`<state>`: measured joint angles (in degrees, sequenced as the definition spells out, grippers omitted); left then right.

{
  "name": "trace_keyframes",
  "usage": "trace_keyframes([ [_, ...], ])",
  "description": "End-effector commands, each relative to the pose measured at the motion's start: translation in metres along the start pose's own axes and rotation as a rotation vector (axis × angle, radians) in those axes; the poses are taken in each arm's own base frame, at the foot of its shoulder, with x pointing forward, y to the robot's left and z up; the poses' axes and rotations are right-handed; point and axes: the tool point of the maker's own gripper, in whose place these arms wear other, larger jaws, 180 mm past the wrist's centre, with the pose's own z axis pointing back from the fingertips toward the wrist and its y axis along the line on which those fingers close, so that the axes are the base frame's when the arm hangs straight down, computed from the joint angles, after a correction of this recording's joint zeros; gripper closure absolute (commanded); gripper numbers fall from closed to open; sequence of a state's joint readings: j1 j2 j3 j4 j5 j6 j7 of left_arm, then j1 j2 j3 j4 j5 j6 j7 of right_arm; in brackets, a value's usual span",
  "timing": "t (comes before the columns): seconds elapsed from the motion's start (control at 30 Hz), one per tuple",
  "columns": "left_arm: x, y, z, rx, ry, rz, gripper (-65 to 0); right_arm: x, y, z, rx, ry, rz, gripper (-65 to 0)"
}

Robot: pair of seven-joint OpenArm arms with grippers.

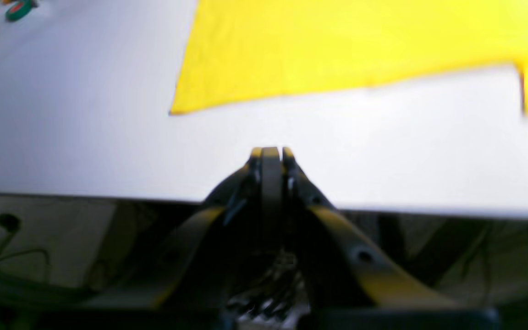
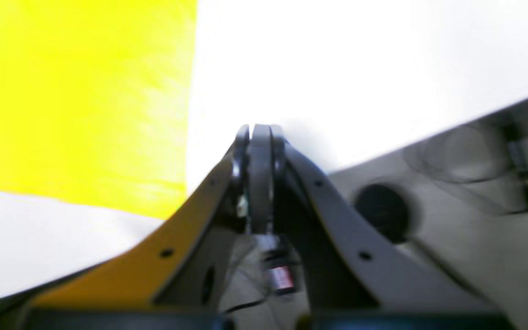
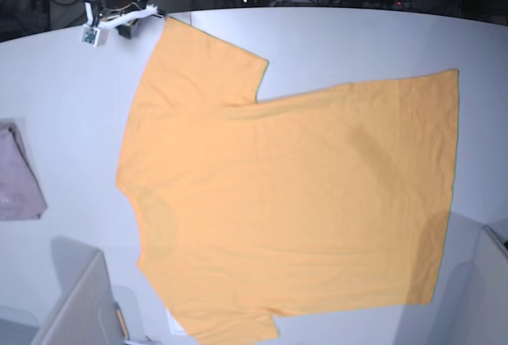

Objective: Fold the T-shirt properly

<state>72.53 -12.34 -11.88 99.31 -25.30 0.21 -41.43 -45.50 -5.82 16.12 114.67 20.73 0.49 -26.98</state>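
Spanning most of the white table [image 3: 333, 36], the T-shirt [image 3: 294, 202] lies spread flat, plain side up, collar toward the base view's left, hem toward its right. One sleeve reaches the table's far edge, the other the near edge. Fabric mostly smooth, faint creases across the chest.

Pinkish-mauve folded cloth [image 3: 17, 174] at the base view's left edge, well apart from the shirt.

Left gripper [image 1: 271, 150]: jaws pressed together, nothing between them. It hovers over bare table near the edge, the shirt's corner ahead of it and apart from it.

Right gripper [image 2: 259, 128]: jaws likewise clenched, empty, over bare table just beside the shirt's straight edge.

Right gripper's white mount over the far edge beside the far sleeve tip. Wrist views blurred; shirt reads yellow there.
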Motion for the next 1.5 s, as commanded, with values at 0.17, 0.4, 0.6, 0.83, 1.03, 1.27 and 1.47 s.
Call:
trace_keyframes([
  [0.17,0.026,0.018,-0.018,0.022,-0.072,0.090,-22.7,0.044,0.031,-0.007,0.216,-0.044,-0.144,-20.3],
  [0.4,0.014,0.026,-0.049,0.047,0.057,0.266,-42.1,0.068,0.034,-0.019,0.353,-0.003,-0.283,-33.9],
  [0.6,0.017,0.031,-0.062,0.012,0.103,0.452,-42.6,0.067,0.007,-0.037,0.302,0.074,-0.326,-33.9],
  [0.83,0.041,0.081,-0.078,0.077,0.105,0.467,-42.6,0.044,0.003,-0.053,0.302,0.226,-0.381,-33.9],
  [1.03,0.039,0.114,-0.088,0.160,0.196,0.522,-42.1,0.010,0.018,-0.058,0.297,0.317,-0.346,-33.9],
  [1.27,0.034,0.126,-0.092,0.180,0.291,0.408,-42.1,-0.006,0.032,-0.058,0.290,0.350,-0.314,-33.9],
  [1.47,0.020,0.120,-0.100,0.161,0.355,0.296,-42.1,-0.007,0.031,-0.059,0.289,0.355,-0.311,-22.1],
])
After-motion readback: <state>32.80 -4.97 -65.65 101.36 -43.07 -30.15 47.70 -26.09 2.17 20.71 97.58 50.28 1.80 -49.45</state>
